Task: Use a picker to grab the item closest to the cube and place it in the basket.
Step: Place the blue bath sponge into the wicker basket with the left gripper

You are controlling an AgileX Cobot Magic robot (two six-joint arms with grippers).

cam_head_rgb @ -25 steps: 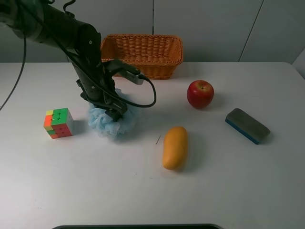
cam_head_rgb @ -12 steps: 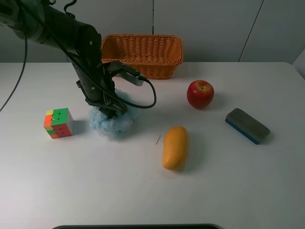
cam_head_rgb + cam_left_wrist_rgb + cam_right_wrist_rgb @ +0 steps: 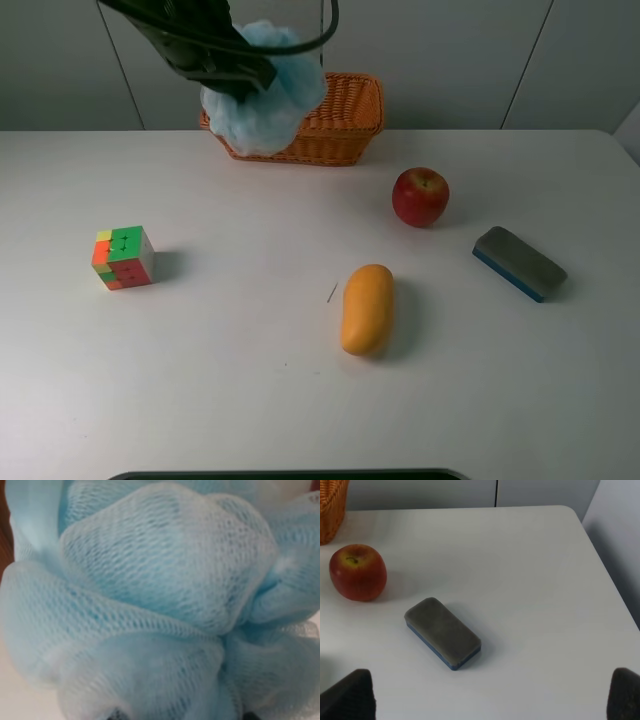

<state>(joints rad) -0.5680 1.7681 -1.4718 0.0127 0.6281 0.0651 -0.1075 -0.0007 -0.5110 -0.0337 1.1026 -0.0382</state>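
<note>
Puff [image 3: 265, 100] single, clenched in left gripper [image 3: 248, 76], right gripper [image 3: 485, 696] released, one basket [image 3: 345, 125], one cube [image 3: 123, 258]

White table [image 3: 200, 400], pale grey panelled wall [image 3: 450, 60] behind, soft even light

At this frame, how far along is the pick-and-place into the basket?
Done: the blue mesh puff is gripped by the left gripper and is off the table. In hand: it hangs high, in front of the near-left rim of the basket, and is not yet released. Left: move it over the opening and let go. The right gripper is open and empty.
</note>
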